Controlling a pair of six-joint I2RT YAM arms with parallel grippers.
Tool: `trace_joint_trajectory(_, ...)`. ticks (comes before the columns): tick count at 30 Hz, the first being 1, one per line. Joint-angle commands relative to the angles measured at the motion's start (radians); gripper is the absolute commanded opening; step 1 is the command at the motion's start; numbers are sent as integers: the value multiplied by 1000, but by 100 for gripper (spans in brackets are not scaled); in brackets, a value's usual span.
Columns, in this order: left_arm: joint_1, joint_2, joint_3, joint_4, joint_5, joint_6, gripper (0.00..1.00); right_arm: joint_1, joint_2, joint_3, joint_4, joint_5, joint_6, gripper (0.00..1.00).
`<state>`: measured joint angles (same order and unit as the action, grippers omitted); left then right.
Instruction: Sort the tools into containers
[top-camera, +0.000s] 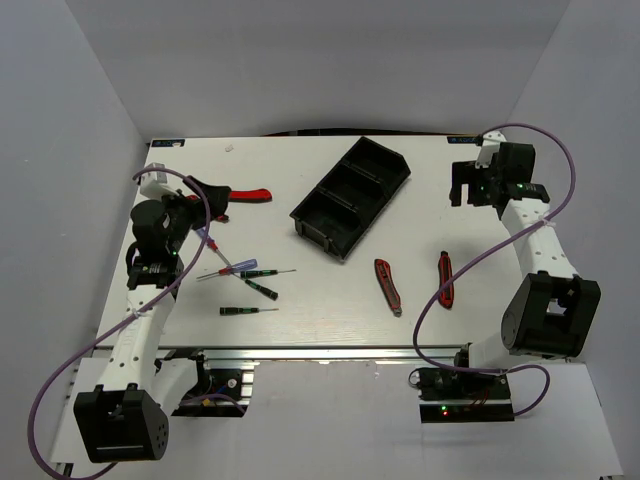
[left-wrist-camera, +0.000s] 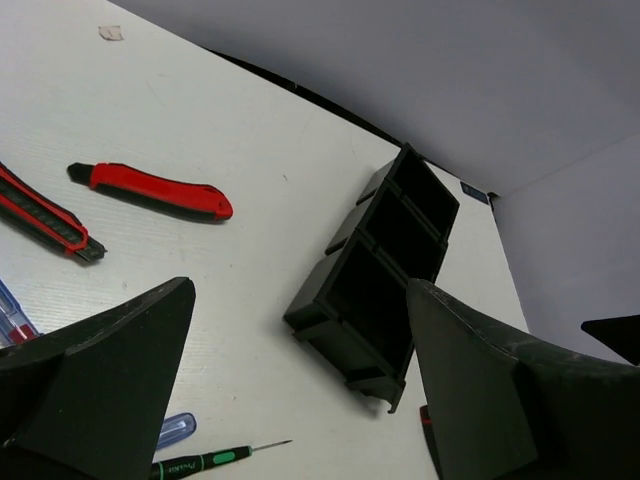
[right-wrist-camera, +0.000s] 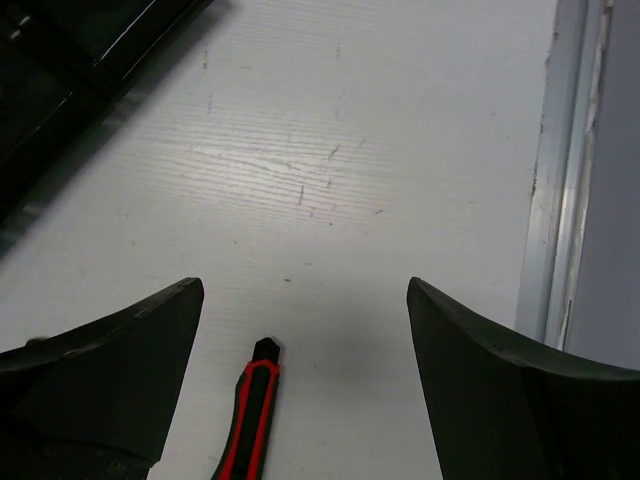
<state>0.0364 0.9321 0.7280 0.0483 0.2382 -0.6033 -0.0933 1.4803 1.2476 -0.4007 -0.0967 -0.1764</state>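
The long black tray (top-camera: 350, 198) with three square compartments lies slanted at mid-table; it also shows in the left wrist view (left-wrist-camera: 385, 265). Red-and-black utility knives (top-camera: 240, 194) lie at the back left. My left gripper (top-camera: 190, 207) (left-wrist-camera: 300, 290) is open and empty beside them. Several thin screwdrivers (top-camera: 248, 271) (left-wrist-camera: 200, 462) lie front left. Two red-and-black utility knives (top-camera: 388, 286) (top-camera: 445, 278) lie front right, and one partly shows in the left wrist view (left-wrist-camera: 45, 215) (left-wrist-camera: 150, 190). My right gripper (top-camera: 470, 185) (right-wrist-camera: 303, 285) is open and empty above the table, with one knife's tip (right-wrist-camera: 250, 420) below it.
The table's right edge (right-wrist-camera: 560, 200) runs close to my right gripper. A corner of the tray (right-wrist-camera: 60, 60) shows at the upper left of the right wrist view. Grey walls enclose the table on three sides.
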Motion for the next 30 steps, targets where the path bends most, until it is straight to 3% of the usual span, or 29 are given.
trace_joint_trajectory(1,-1,-7,-2,-30,45,-10,98,1,0,36,-61,-144,-73,89)
trace_joint_trajectory(5,-1,-1,-10,-42,68,-16,98,9,-5,42,-203,-432,-361,89)
trace_joint_trajectory(6,-1,-1,-18,-42,72,-18,98,10,-6,41,-232,-463,-465,90)
trace_joint_trajectory(13,-1,-9,-70,-83,101,-38,98,36,-25,-34,-351,-532,-678,89)
trace_joint_trajectory(15,-1,-9,-82,-85,122,-47,98,55,-15,-72,-279,-439,-641,90)
trace_joint_trajectory(19,-1,-3,-120,-109,151,-59,98,63,29,-129,-201,-273,-545,78)
trace_joint_trajectory(25,-1,20,-144,-125,162,-81,98,92,67,-235,-50,58,-384,80)
trace_joint_trajectory(30,-1,54,-131,-130,164,-84,98,92,86,-296,-4,164,-288,80)
